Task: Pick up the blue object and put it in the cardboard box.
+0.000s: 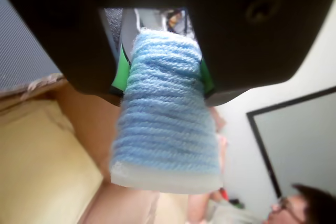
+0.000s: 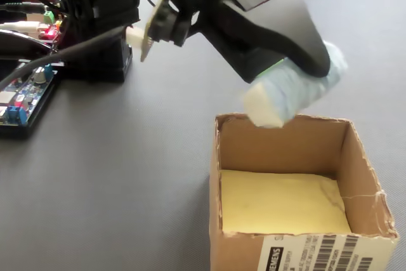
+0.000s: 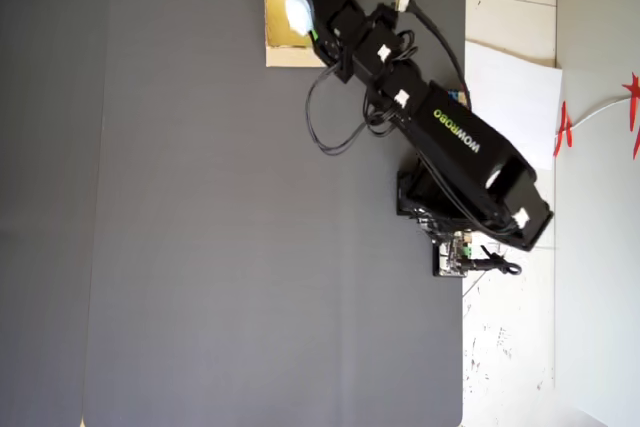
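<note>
Blue object (image 2: pixel 293 90) clamped in jaws, above cardboard box (image 2: pixel 364 176).

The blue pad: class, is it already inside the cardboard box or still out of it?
Out. In the fixed view the blue pad hangs clamped in the gripper, above the cardboard box's open top, touching no wall or lining.

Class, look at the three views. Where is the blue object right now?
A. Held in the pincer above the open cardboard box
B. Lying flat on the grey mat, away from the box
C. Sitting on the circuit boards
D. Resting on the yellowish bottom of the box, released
A: the pincer grips the blue object, which hangs over the cardboard box without touching its floor.
</note>
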Tool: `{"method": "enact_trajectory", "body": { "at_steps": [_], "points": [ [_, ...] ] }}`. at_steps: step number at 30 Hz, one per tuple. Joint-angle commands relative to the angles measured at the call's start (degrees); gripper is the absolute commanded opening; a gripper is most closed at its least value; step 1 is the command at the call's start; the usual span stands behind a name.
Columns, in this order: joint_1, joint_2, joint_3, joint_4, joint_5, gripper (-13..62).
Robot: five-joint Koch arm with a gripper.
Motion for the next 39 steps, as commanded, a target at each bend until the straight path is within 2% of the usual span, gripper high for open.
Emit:
{"method": "enact_trajectory", "body": {
  "at_steps": [1, 2, 5, 14, 25, 39],
  "points": [
    [0.53, 0.44, -4.92, -5.45, 0.0, 10.3],
    [0.97, 0.09, -4.66, -5.27, 0.0, 11.2],
    [1.05, 0.09, -4.92, -1.85, 0.18, 20.0],
    [0.97, 0.88, -3.08, 1.58, 0.18, 35.2],
    [-2.46, 3.08, -2.64, 1.14, 0.18, 34.5],
    [-24.26, 14.33, 7.38, -1.14, 0.79, 34.5]
  ]
}}
